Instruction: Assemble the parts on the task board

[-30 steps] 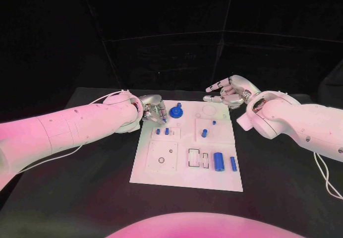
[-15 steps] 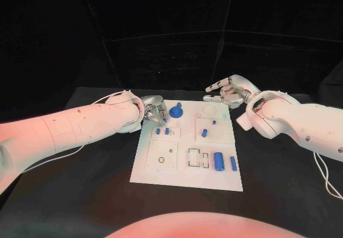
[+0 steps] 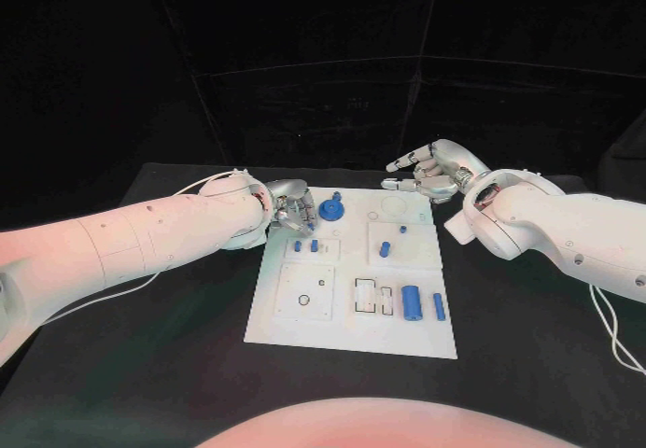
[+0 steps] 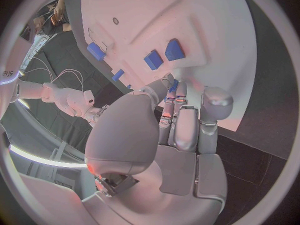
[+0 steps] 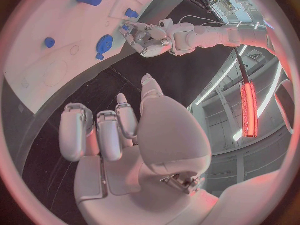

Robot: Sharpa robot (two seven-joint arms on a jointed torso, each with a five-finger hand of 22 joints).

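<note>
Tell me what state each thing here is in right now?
White task board: flat on the black table.
Large blue cylinder: lying on the board.
Round blue knob: on the board, beside the left hand.
Left hand: over the board's edge, fingers curled.
Right hand: raised, holding nothing.

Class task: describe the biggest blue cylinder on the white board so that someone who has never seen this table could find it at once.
Start at the white board in the middle of the black table. Go to the row of parts nearest the robot, towards its right. The big cylinder lies there between a small white block and a slimmer blue bar; it is the thickest blue piece on the board.
</note>
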